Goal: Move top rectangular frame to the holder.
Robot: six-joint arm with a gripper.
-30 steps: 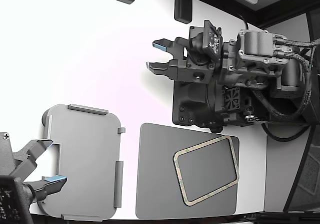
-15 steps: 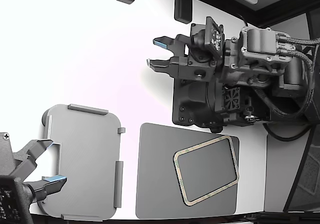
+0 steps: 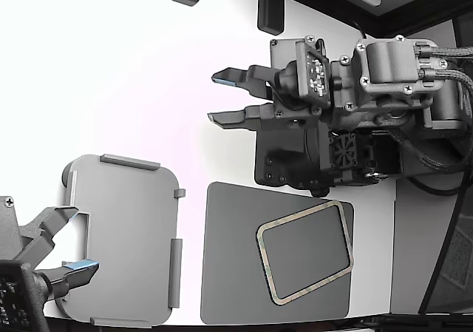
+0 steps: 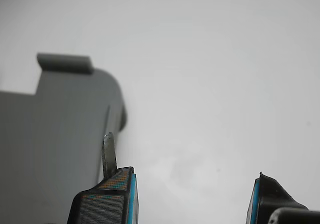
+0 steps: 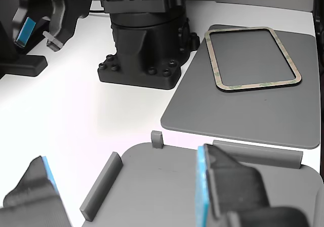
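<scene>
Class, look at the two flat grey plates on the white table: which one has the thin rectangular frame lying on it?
The dark grey mat, on the exterior view's right, carries the frame. The lighter grey holder to its left has raised edge tabs and nothing lying on it.

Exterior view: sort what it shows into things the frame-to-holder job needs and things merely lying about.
Job:
- rectangular frame, lying on the mat
- holder, bare
- gripper, open, above the white table

Lying about:
- dark grey mat, under the frame
- black arm base, beside the mat
</scene>
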